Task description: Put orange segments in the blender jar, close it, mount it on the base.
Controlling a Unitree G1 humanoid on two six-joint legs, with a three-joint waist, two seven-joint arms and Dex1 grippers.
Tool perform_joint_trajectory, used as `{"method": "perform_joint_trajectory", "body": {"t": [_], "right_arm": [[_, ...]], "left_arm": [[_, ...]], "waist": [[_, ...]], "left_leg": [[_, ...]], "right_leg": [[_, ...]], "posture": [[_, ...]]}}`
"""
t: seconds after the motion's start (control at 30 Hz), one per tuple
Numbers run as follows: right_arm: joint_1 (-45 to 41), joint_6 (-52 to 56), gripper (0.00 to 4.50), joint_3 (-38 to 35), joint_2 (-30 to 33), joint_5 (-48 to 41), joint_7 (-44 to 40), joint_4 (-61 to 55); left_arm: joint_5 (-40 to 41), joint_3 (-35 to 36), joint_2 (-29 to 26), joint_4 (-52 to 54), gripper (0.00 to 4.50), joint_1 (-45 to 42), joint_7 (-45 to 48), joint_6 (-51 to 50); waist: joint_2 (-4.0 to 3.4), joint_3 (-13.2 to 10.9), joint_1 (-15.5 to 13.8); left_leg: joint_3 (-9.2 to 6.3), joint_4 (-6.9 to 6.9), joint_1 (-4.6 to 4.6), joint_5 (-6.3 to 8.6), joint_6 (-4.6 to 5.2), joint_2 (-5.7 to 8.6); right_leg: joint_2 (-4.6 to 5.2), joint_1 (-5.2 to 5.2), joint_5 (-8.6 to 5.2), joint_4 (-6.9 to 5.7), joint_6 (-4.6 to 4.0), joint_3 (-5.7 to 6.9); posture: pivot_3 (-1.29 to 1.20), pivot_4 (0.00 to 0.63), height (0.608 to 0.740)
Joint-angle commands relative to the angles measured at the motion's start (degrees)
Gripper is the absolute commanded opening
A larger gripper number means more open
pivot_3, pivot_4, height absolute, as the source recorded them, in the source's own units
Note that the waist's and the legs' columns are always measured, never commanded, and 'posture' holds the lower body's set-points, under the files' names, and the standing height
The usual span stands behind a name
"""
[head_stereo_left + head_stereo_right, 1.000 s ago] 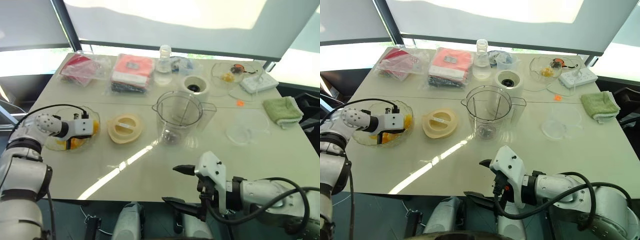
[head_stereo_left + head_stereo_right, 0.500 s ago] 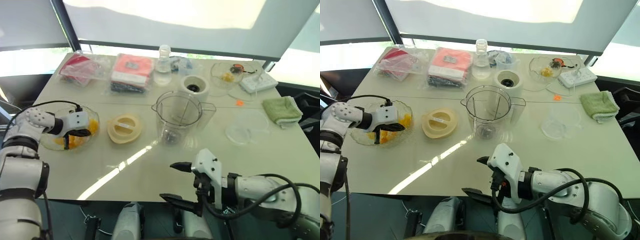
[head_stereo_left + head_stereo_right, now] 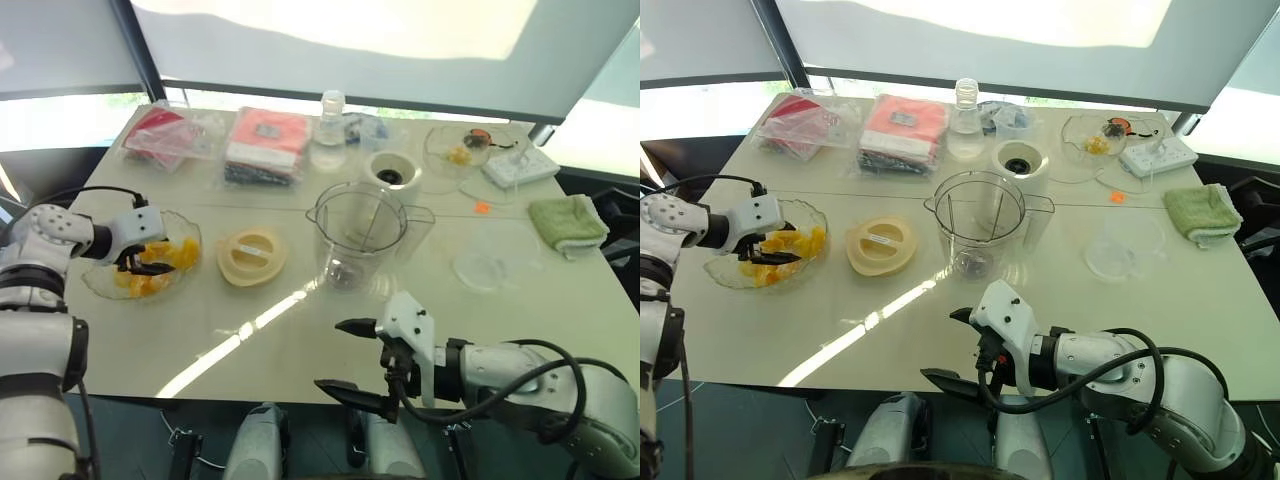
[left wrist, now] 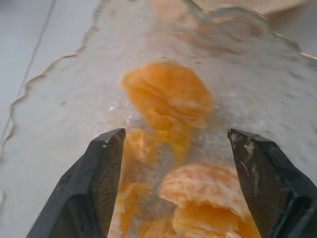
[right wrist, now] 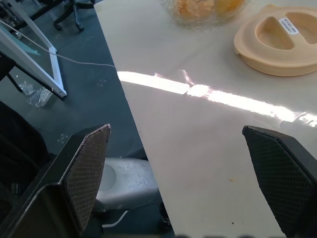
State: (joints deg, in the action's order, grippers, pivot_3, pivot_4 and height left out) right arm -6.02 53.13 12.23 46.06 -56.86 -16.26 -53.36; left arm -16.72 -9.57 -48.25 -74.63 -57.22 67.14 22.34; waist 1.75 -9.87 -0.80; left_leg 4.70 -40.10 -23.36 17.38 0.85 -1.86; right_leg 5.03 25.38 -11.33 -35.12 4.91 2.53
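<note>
Start close to you: your right gripper (image 3: 348, 357) hangs by the near edge of the table (image 3: 300, 340), and its two black fingers are spread wide with nothing between them. A bit farther in, near the left edge, sits a clear bowl (image 3: 100, 285) with the orange segments (image 3: 150, 270) in it. Your left gripper (image 3: 143, 264) is over that bowl, pointing down at the fruit. In the left wrist view its fingers (image 4: 101, 183) are spread apart, with the fruit lying under and between them, and they are not pinching any piece. So I think no piece is picked up yet. Just to the right of the bowl lies the round cream lid (image 3: 251, 256), flat on the table, so the jar is not closed. In the middle of the table stands the blender jar (image 3: 360, 235). It is upright and open, and I can see no orange inside it, just the dark part at its bottom. Right behind the jar, toward the far edge, stands the white base (image 3: 390, 172), and nothing sits on it. So almost all of the job is left, I think: you need to grab the pieces, drop them in the jar, put the lid on, and set the jar on the base.
</note>
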Motion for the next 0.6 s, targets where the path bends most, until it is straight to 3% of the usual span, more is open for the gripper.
{"method": "perform_joint_trajectory", "body": {"t": [0.03, 0.6], "right_arm": [[0.0, 0.0, 4.50, -0.8, -0.7, 0.2, 0.0, -1.3], [2.5, 0.0, 4.50, -0.6, -2.6, 2.9, 0.4, -2.1]], "left_arm": [[2.5, 2.6, 0.8, 0.0, 3.18, -2.7, -1.3, -5.9], [3.8, 3.3, 4.8, 0.4, 3.18, -1.6, -4.5, -21.7]], "waist": [[0.00, 0.0, 0.1], [0.01, 0.0, 0.1]], "left_leg": [[0.00, 0.00, 0.00, 0.00, 0.00, 0.01], [-0.03, 0.00, -0.01, 0.00, 0.00, 0.00]], "right_leg": [[0.00, 0.00, 0.00, 0.00, 0.01, 0.00], [-0.05, 0.01, 0.07, -0.02, 0.13, 0.00]], "posture": [[0.00, 0.150, 0.740], [0.00, 0.150, 0.740]]}}
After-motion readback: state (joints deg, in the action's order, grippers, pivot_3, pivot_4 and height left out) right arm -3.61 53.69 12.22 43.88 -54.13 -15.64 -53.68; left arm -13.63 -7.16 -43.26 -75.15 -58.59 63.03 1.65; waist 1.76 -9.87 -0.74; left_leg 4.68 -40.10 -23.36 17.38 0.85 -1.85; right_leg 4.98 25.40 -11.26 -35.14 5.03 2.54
